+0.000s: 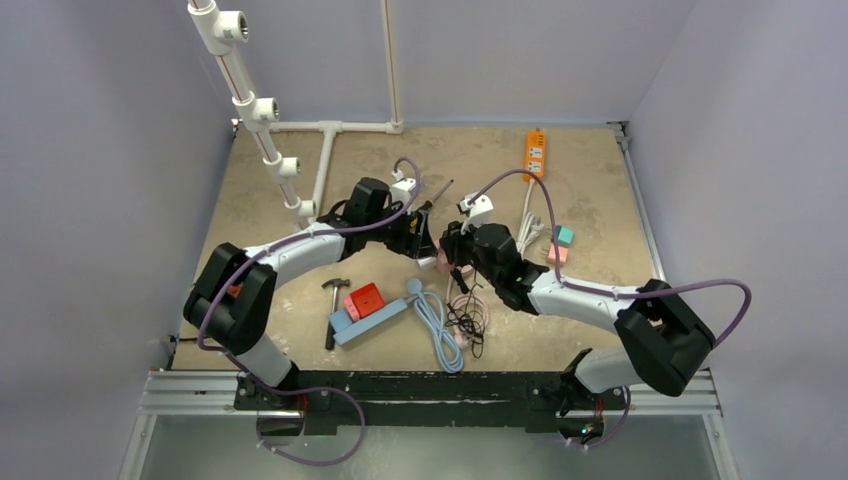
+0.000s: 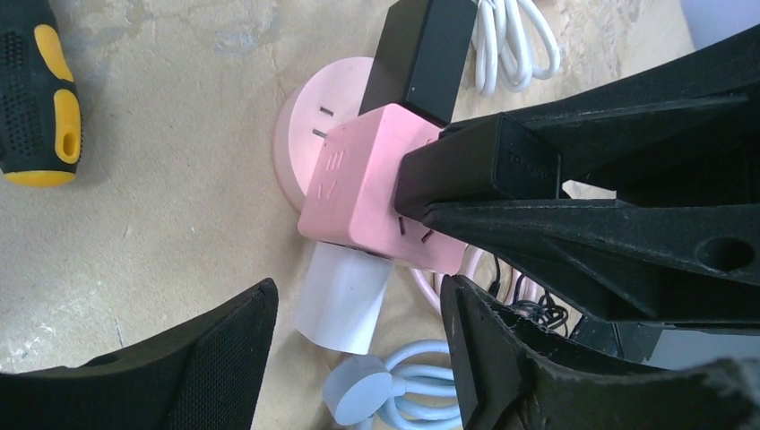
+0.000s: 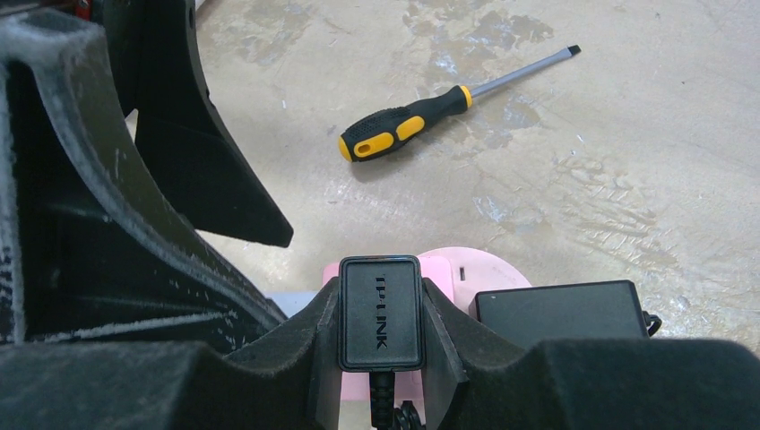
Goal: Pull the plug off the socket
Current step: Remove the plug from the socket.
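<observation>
The right gripper [image 3: 380, 305] clamps the black TP-LINK plug [image 2: 479, 170], which sits against the pink cube socket [image 2: 358, 188]. The left gripper [image 2: 363, 296] hangs spread apart just beside the socket, flanking a white plug [image 2: 341, 305] without touching it.

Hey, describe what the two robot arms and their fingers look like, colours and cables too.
The left arm and right arm each have white links between bulky black joint housings. A purple cable loops along each arm, and a small white camera sits on each wrist. The fingers are black, wedge-shaped, with rough textured inner faces.
</observation>
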Robot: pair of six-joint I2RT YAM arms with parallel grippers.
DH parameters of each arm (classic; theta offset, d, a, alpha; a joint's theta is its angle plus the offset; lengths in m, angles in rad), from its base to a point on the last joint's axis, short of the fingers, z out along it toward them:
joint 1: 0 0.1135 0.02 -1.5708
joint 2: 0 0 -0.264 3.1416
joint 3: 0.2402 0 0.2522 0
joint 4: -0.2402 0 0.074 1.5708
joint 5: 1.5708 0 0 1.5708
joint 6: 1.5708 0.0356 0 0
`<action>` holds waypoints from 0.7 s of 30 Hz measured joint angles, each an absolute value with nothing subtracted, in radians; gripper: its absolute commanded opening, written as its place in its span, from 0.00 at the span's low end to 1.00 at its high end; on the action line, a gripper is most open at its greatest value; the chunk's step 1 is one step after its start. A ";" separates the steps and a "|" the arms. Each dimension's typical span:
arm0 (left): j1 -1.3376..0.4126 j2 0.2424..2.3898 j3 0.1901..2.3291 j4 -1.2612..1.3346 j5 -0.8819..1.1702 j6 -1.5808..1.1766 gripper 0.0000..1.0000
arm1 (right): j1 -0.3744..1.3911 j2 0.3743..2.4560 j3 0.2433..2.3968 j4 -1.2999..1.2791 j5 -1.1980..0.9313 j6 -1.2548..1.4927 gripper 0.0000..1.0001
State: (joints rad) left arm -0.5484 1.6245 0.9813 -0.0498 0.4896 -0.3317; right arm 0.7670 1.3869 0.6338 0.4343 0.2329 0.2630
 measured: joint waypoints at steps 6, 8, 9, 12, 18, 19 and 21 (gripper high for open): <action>-0.522 1.632 0.967 0.016 0.502 -0.358 0.66 | 0.788 1.388 0.634 0.436 0.247 0.253 0.00; -0.523 1.644 0.967 0.035 0.510 -0.366 0.65 | 0.798 1.390 0.634 0.437 0.254 0.250 0.00; -0.523 1.652 0.967 0.042 0.516 -0.368 0.64 | 0.802 1.391 0.635 0.438 0.262 0.249 0.00; -0.523 1.675 0.967 0.046 0.521 -0.382 0.60 | 0.811 1.394 0.636 0.441 0.276 0.245 0.00; -0.522 1.696 0.967 0.058 0.533 -0.404 0.55 | 0.814 1.394 0.636 0.441 0.282 0.245 0.00; -0.522 1.698 0.967 0.060 0.537 -0.406 0.54 | 0.815 1.394 0.636 0.441 0.283 0.245 0.00; -0.522 1.702 0.967 0.065 0.543 -0.410 0.52 | 0.817 1.394 0.636 0.441 0.290 0.245 0.00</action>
